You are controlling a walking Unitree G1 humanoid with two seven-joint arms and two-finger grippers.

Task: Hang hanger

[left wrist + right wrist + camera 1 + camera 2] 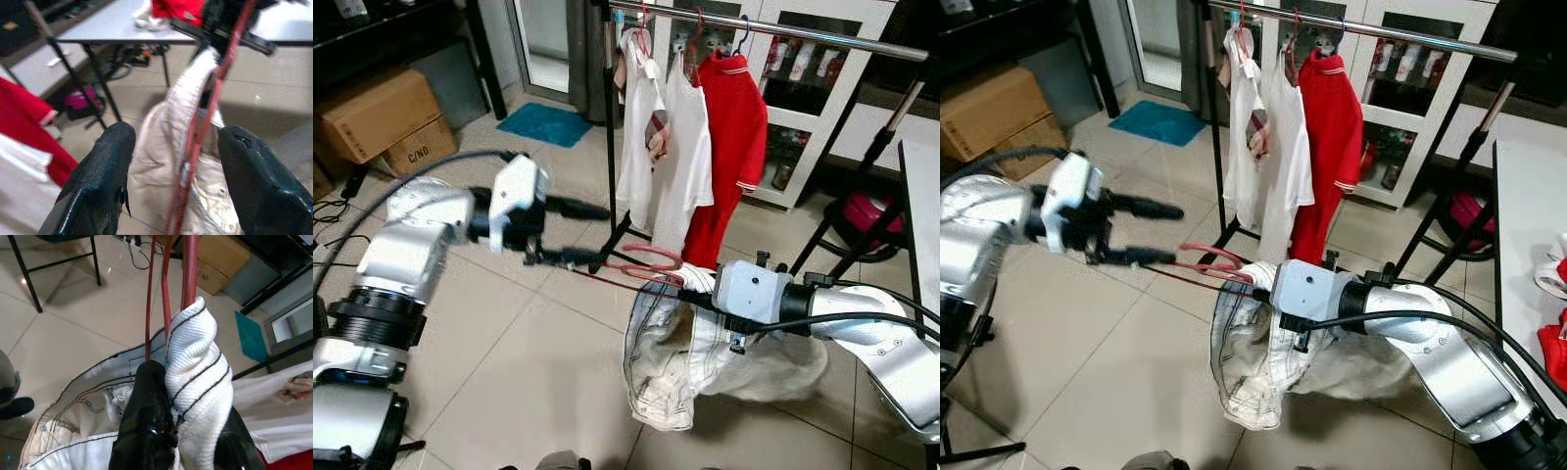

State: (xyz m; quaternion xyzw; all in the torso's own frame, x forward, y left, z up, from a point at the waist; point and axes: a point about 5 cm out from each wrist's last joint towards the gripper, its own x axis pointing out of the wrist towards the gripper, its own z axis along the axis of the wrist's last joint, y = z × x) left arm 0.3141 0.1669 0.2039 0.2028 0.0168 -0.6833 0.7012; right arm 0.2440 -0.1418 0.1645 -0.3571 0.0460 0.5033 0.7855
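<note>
Fingers of the right gripper (171, 431) are pinched on the white trousers' (705, 362) waistband and the red hanger (641, 262) under it, holding both low over the floor (509, 352), while the left gripper (570, 233) has its fingers spread wide on either side of the hanger's far end, gripping nothing. The hanger is well short of the rail (783, 29), where a red shirt (729, 147) and white ones already hang. By my reading, lifting and hooking it on all remains.
</note>
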